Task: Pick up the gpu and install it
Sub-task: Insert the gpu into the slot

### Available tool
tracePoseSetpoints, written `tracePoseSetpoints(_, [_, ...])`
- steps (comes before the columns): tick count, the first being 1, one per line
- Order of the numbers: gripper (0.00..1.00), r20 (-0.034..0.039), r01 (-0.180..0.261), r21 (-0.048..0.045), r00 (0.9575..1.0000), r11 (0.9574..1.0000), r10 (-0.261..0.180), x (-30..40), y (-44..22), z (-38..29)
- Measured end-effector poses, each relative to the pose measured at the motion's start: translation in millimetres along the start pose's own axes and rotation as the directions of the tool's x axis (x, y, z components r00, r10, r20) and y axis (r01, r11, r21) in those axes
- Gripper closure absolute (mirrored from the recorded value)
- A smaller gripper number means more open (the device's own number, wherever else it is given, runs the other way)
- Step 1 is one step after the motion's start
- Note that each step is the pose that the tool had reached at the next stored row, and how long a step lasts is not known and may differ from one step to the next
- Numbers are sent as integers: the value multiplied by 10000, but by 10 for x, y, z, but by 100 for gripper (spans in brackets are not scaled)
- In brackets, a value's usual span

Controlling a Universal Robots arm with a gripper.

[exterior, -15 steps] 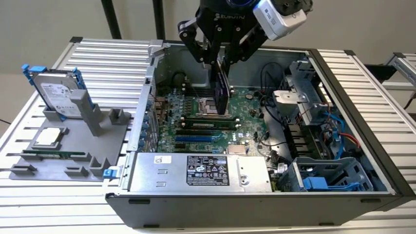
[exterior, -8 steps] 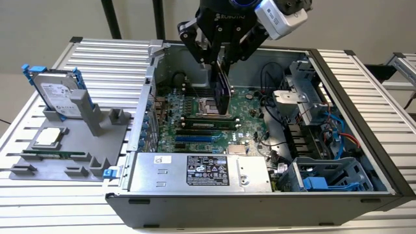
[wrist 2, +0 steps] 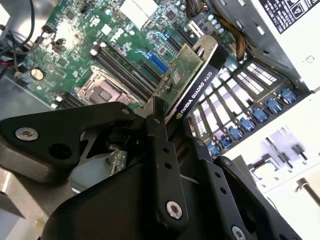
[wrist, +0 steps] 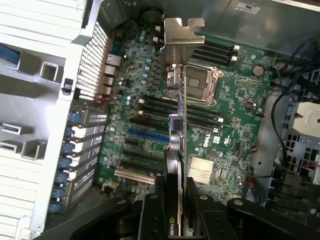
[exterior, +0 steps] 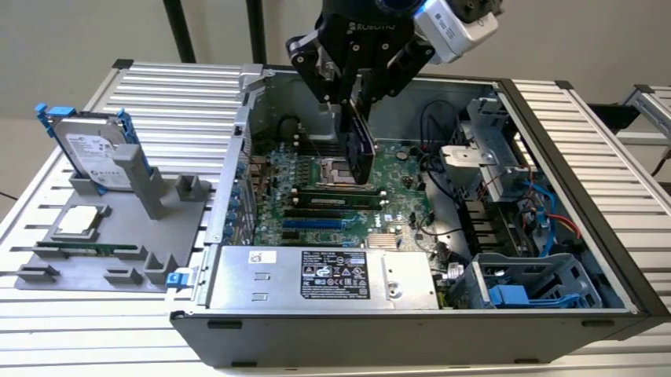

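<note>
My gripper (exterior: 354, 96) is shut on the gpu (exterior: 363, 149), which hangs edge-down over the open computer case, well above the green motherboard (exterior: 314, 206). In the second wrist view the gpu (wrist 2: 186, 80) shows its green circuit face and black shroud edge, clamped between my black fingers (wrist 2: 159, 131). In the first wrist view the gpu (wrist: 178, 131) appears edge-on, with its silver bracket (wrist: 182, 39) at the far end. It lies over the memory slots and processor socket (wrist: 200, 85). The blue expansion slot (wrist: 148, 135) sits beside it, uncovered.
The case walls (exterior: 243, 126) surround the board. A power supply (exterior: 314, 275) and a drive cage (exterior: 524, 287) fill the near side, and cables (exterior: 435, 157) run on the exterior view's right. On a grey stand (exterior: 115, 236) outside are a hard drive with blue rails (exterior: 93, 149), a processor chip (exterior: 82, 221) and a memory stick (exterior: 89, 250).
</note>
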State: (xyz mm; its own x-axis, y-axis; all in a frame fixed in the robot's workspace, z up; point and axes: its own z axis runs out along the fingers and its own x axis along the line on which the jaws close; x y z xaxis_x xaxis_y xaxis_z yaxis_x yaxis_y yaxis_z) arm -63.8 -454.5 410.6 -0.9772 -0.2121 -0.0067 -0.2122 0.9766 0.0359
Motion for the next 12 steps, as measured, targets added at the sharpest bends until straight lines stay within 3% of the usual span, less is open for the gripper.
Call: tracePoseSetpoints(12, [100,-28,748,-6,9972,9972,-748,0,0,0])
